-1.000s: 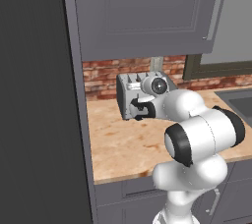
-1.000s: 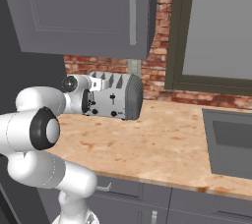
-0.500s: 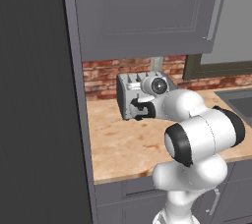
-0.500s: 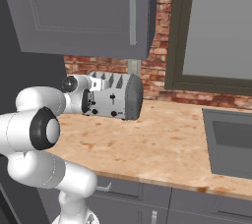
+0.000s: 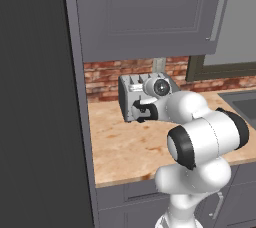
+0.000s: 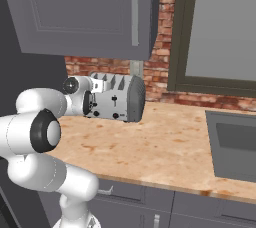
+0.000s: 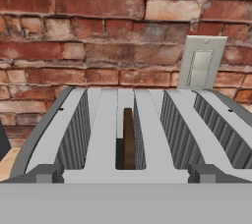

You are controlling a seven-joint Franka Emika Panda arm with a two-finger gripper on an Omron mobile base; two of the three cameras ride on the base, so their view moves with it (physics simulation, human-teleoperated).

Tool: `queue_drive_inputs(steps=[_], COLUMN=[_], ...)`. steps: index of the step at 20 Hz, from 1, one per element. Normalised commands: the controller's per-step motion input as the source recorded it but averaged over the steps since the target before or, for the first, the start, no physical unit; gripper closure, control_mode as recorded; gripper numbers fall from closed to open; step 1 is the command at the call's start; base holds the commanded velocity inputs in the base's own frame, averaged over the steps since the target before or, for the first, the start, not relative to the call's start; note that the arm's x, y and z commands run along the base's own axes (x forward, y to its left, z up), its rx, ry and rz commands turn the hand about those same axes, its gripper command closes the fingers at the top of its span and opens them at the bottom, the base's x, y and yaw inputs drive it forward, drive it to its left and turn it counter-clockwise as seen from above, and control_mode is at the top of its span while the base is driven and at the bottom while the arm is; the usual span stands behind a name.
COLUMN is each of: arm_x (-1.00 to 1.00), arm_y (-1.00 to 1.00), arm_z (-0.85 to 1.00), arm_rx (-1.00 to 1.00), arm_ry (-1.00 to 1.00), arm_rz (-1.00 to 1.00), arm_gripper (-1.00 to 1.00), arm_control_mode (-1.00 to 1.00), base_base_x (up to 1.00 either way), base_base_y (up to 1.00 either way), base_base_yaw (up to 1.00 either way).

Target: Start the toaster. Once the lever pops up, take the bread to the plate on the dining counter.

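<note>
Toaster [image 6: 117, 98]: boxy silver metal with ribbed slot walls, standing on the tan mottled counter [image 6: 165, 142] against the red brick wall [image 7: 74, 31]. In the left base view its front is mostly hidden behind the white arm; the levers are hard to make out there. Bread [image 7: 128, 139]: dark brown slice sunk in the second slot from the left in the hand view, only its narrow top edge visible. Gripper [image 5: 140, 111]: at the toaster's front, jaws spread wide, gripping nothing visible. Pale wall outlet [image 7: 201, 62] behind the toaster. Grey cabinet [image 5: 145, 14] overhead.
</note>
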Motion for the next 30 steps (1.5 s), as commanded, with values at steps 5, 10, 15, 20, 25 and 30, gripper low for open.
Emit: queue_drive_inputs(steps=[5, 10, 15, 20, 25, 30], arm_x=[0.00, 0.00, 0.00, 0.00, 0.00, 0.00], arm_y=[0.00, 0.00, 0.00, 0.00, 0.00, 0.00], arm_z=[0.00, 0.00, 0.00, 0.00, 0.00, 0.00], arm_rx=[0.00, 0.00, 0.00, 0.00, 0.00, 0.00], arm_ry=[0.00, 0.00, 0.00, 0.00, 0.00, 0.00], arm_rz=[0.00, 0.00, 0.00, 0.00, 0.00, 0.00], arm_gripper=[-1.00, -1.00, -1.00, -1.00, -1.00, -1.00], arm_control_mode=[-1.00, -1.00, -1.00, -1.00, -1.00, -1.00], base_base_x=[0.00, 0.00, 0.00, 0.00, 0.00, 0.00], base_base_y=[0.00, 0.00, 0.00, 0.00, 0.00, 0.00], base_base_yaw=[0.00, 0.00, 0.00, 0.00, 0.00, 0.00])
